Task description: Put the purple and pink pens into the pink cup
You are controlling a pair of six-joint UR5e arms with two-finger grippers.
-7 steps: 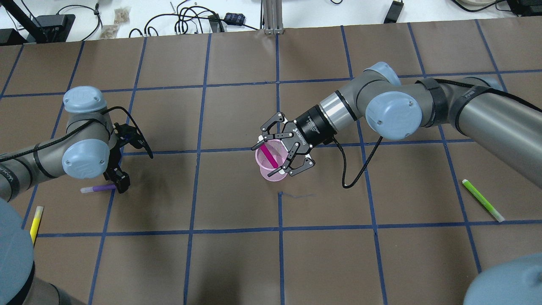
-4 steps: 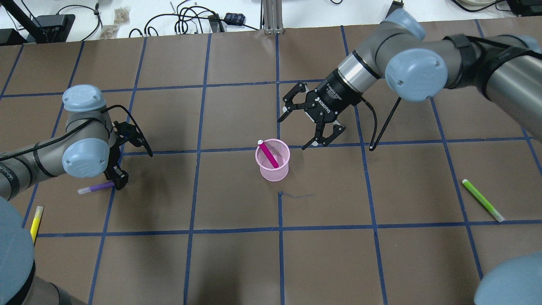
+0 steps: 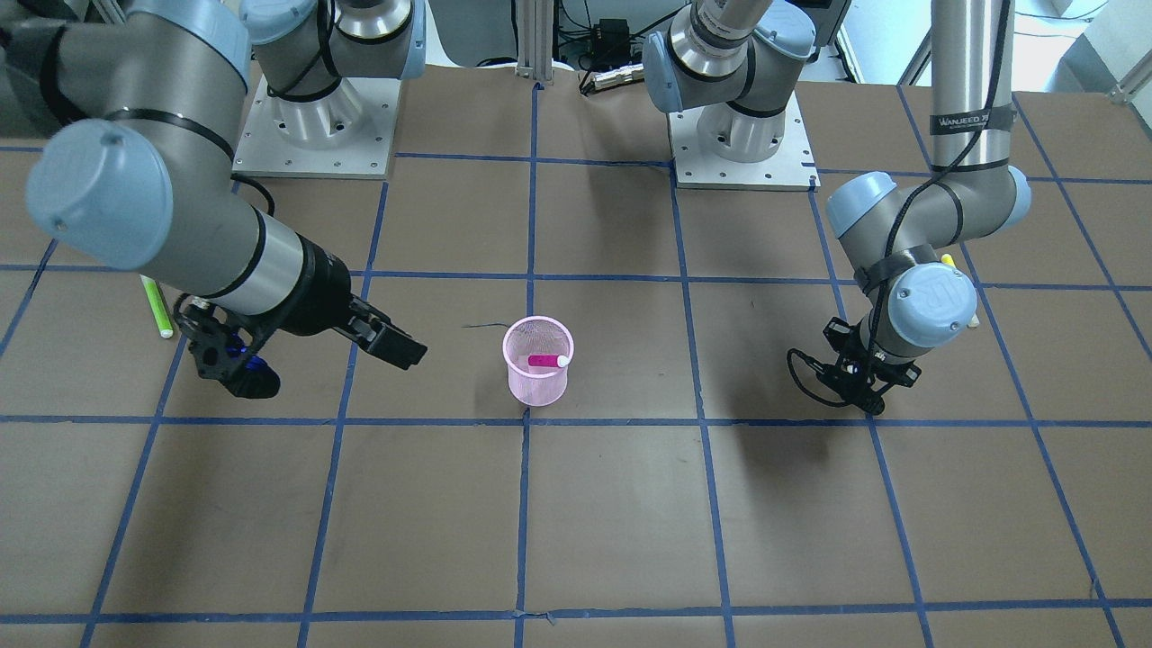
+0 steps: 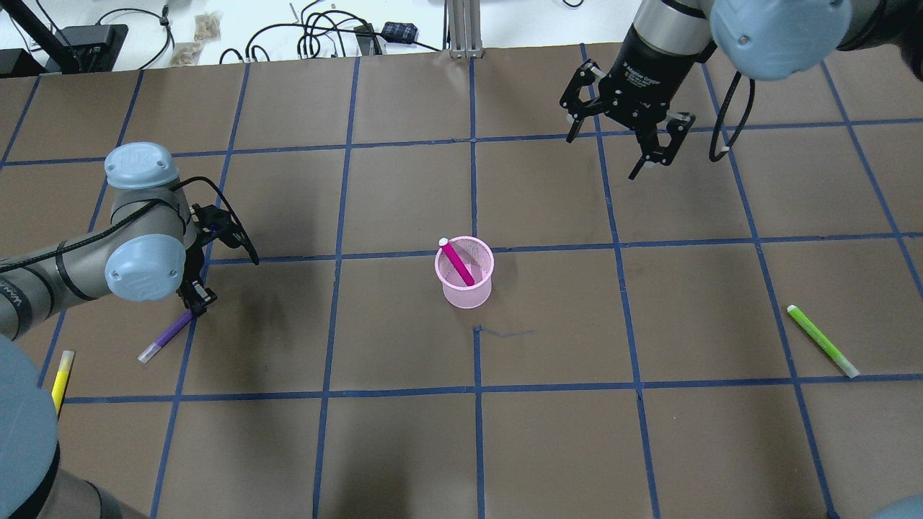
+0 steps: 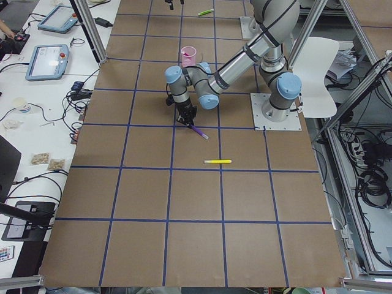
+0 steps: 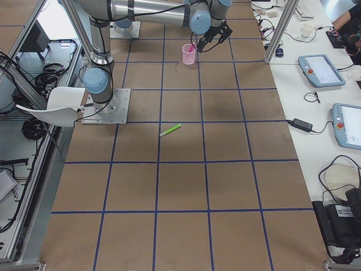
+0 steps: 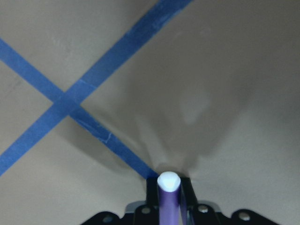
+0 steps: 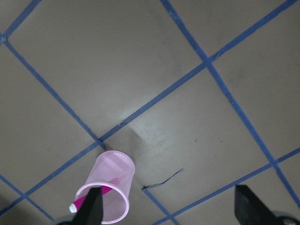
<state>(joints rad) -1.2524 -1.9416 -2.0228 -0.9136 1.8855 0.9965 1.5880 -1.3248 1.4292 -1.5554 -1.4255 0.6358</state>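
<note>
The pink mesh cup (image 4: pixel 466 287) stands upright mid-table, with the pink pen (image 4: pixel 457 264) leaning inside it. Both show in the front view, cup (image 3: pixel 537 378) and pen (image 3: pixel 545 361), and in the right wrist view (image 8: pixel 111 185). My left gripper (image 4: pixel 196 303) is shut on one end of the purple pen (image 4: pixel 167 335), which slants down with its white tip on the table. The left wrist view shows the pen (image 7: pixel 168 197) between the fingers. My right gripper (image 4: pixel 602 158) is open and empty, raised far behind and right of the cup.
A yellow pen (image 4: pixel 61 380) lies at the near left, in front of the left gripper. A green pen (image 4: pixel 822 340) lies at the right. Cables and boxes (image 4: pixel 324 32) sit beyond the table's far edge. Blue tape lines grid the brown table.
My right gripper has left the pink pen in the cup and moved up and away to the far right. The purple pen has swung from flat to slanted in my left gripper.
</note>
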